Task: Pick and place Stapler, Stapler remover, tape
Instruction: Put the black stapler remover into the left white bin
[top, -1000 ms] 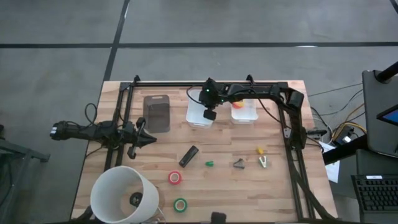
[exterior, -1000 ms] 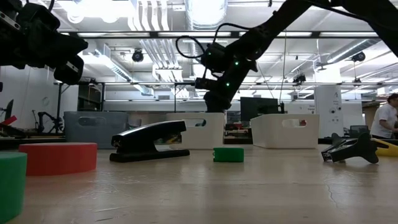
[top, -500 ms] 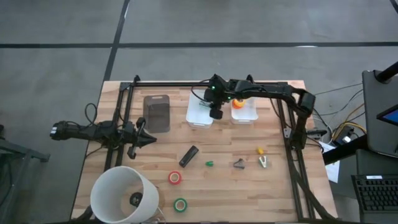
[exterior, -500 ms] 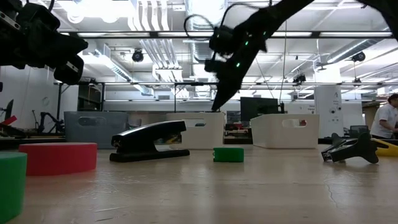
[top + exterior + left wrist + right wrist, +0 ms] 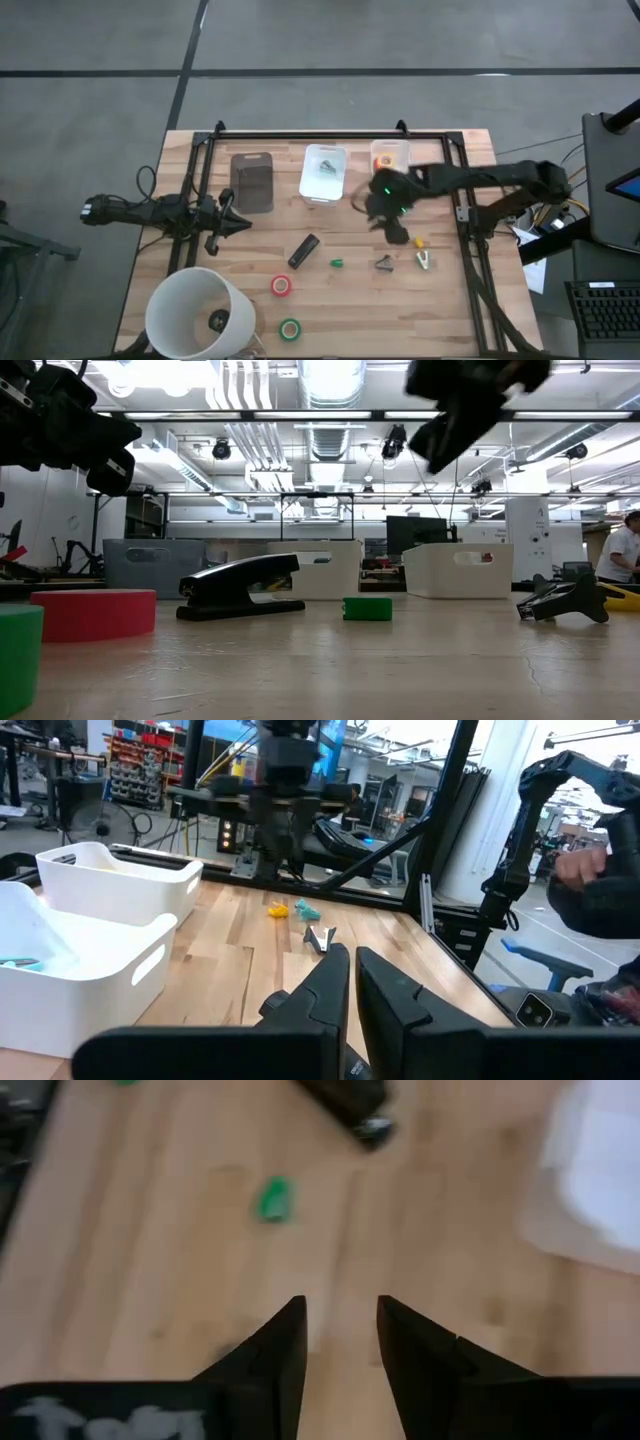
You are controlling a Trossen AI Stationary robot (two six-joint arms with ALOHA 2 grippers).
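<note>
The black stapler [image 5: 304, 250] lies flat on the table, also seen in the low view [image 5: 240, 585] and the right wrist view [image 5: 345, 1100]. Next to it sits a tiny green piece [image 5: 338, 264]. The dark staple remover [image 5: 385, 264] rests on the wood near my right gripper [image 5: 398, 235], which hovers open above the table [image 5: 340, 1330] and holds nothing. Red tape [image 5: 282, 286] and green tape [image 5: 290, 328] lie flat toward the near edge. Orange tape [image 5: 385, 160] sits in the right white bin. My left gripper [image 5: 237, 225] waits shut at the table's left [image 5: 352, 982].
A grey bin [image 5: 252, 182] and two white bins [image 5: 324, 185] [image 5: 392, 185] stand along the far edge; the middle one holds a small dark item. A large white cup [image 5: 200, 315] stands at the near left corner. Yellow [image 5: 418, 242] and pale green [image 5: 425, 260] clips lie right of the remover.
My right gripper has swung away from above the middle white bin, toward the table's right and near edge, and now hangs over the wood beside the staple remover. The bin's inside now shows. The things on the table have stayed put.
</note>
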